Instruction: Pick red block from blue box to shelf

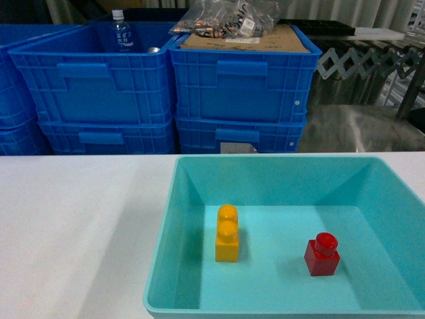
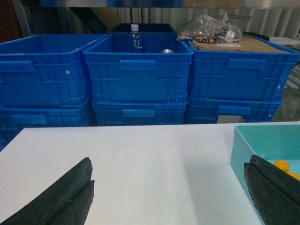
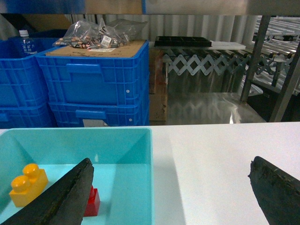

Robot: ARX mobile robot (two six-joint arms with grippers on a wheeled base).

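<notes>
Red block (image 1: 322, 254) sits upright on the floor of the blue box (image 1: 279, 163), right of centre, stud up — well apart from the yellow-orange brick (image 1: 227, 234). Box rests on the white table (image 1: 73, 226), dark blue crates (image 1: 166, 86) stacked behind. Left gripper (image 2: 168, 197) fingers spread wide over the table, nothing between. Right gripper (image 3: 171, 197) fingers wide apart too — left finger (image 3: 70, 194) partly hiding the block.

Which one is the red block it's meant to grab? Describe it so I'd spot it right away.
Find the turquoise tray on the white table, in front of the stacked blue crates. Two toy bricks stand on its floor, apart from each other. The red block is the right-hand one: a small cube with one round stud, unlike the longer, two-stud yellow-orange brick.
</notes>
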